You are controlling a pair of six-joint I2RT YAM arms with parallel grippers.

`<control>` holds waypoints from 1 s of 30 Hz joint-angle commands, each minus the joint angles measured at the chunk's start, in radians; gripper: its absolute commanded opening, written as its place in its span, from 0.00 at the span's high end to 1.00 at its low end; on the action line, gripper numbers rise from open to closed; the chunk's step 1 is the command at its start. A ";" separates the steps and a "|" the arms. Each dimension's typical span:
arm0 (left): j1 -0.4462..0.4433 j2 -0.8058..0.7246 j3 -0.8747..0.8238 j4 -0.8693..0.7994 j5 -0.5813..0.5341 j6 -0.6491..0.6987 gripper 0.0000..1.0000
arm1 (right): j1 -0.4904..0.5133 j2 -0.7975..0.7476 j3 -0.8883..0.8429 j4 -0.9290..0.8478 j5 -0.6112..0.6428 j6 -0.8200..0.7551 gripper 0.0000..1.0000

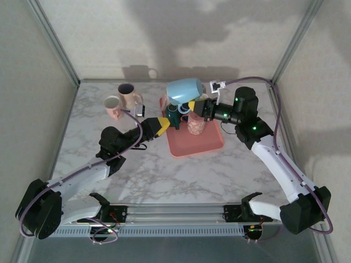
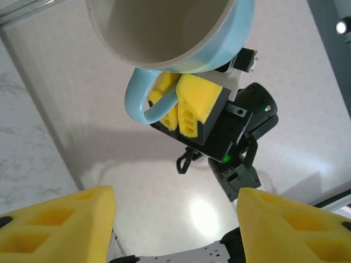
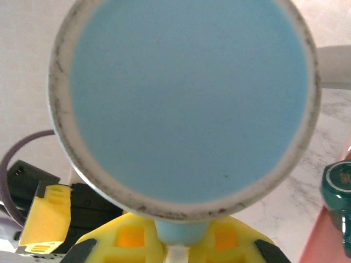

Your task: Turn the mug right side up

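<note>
- While the right gripper is clamping shut on the handle of the light blue mug, it is holding the mug in the air over the far end of the pink tray.
- Mug is hanging tipped on its side, clear of the tray and the bench. Its mouth is facing the left wrist camera, which is looking into the pale inside, and its flat blue base with a scuffed white ring is facing the right wrist camera.
- Handle is pointing downward from the mug body, with the right gripper's yellow fingers pressing together on it from both sides.
- Left gripper is sitting just below and to the left of the mug, near the tray's left edge. Its fingers are standing wide apart with nothing between them, and it is touching neither the mug nor the handle.
- On the tray, a pink patterned cup is standing upright beneath the mug, and a teal container is sitting just beside it at the tray's left side.
- Off the tray, at the far left of the bench, a dark-lined mug and a pale mug are standing upright, side by side.
</note>
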 commanded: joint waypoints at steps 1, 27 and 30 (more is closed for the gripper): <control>-0.027 0.025 0.052 0.123 -0.041 -0.026 0.38 | 0.009 -0.047 -0.006 0.180 -0.041 0.096 1.00; -0.093 0.177 0.198 0.271 -0.118 -0.019 0.55 | 0.099 -0.068 -0.084 0.386 -0.029 0.282 1.00; -0.093 0.172 0.210 0.258 -0.123 -0.008 0.65 | 0.101 -0.060 -0.089 0.408 -0.031 0.299 1.00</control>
